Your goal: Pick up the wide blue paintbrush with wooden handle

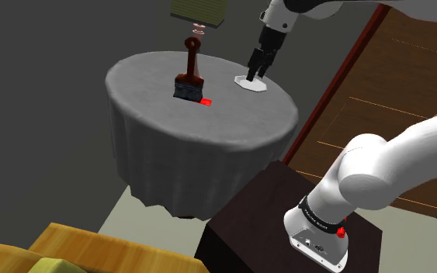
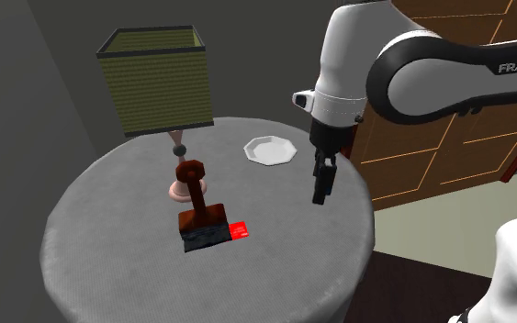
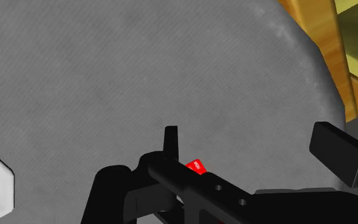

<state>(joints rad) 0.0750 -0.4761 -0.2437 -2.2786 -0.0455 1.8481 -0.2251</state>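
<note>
The paintbrush (image 2: 198, 218) is on the round table, with the knob end of its handle up in the air and its bristles down on the cloth. It seems to stand nearly upright, though I cannot be sure it does not lean. The gripper (image 2: 320, 196) hangs over the cloth, well apart from the lamp, with its two fingers spread and nothing between them. To do the approach well, I think it should travel toward the lamp, turn so the fingers stand across the narrow handle, and close on the handle between knob and wide head, not on the bristles. It should mind the lamp's foot, because the brush stands close to it. The handle is dark reddish brown and slim with a rounded end, and it looks hard and smooth. The head is wide and flat. Its bristles are dark, nearly black, and probably too soft to give a firm hold. A small red card (image 2: 238, 230) lies flat just beside the bristles, on the side away from the lamp. To the side of the lamp, well apart from it, rests a white plate (image 2: 270, 150) with an eight-cornered rim. The table (image 2: 100, 229) wears a grey cloth of fine weave that falls in folds. The lamp has a square olive shade and a pale pink foot.
</note>
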